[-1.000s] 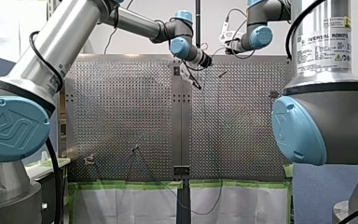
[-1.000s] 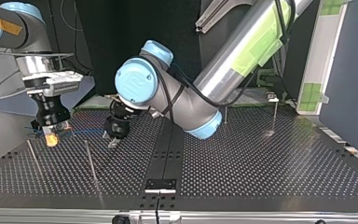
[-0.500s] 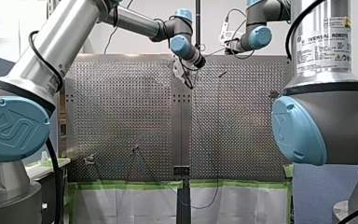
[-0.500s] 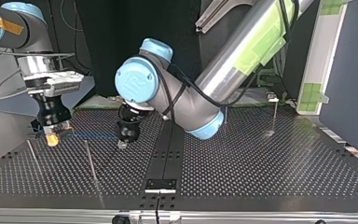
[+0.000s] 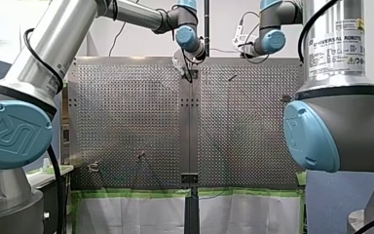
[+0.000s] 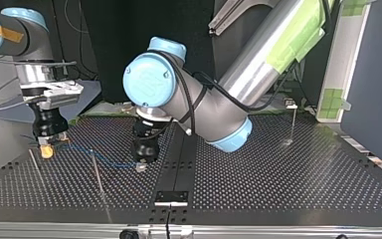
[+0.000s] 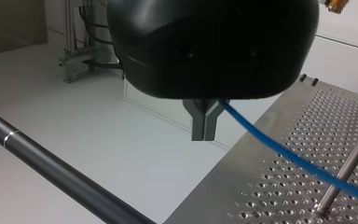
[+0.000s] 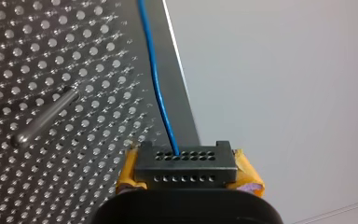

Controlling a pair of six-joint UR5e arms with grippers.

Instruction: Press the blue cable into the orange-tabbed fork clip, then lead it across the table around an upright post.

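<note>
Left gripper [image 7: 204, 133] jaws pressing together on cable [image 8: 161, 107]; right gripper [image 8: 186, 163] jaws pinching its other end by surface [image 6: 278, 189] edge at top view's left. Cable running between them; post [image 6: 97, 174] standing mid-span, just beside cable, left gripper seeming nearer it.

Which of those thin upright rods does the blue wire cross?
The middle post of the three in the top view: the blue cable runs across it. The left post and the far right post stand apart from the cable.
</note>
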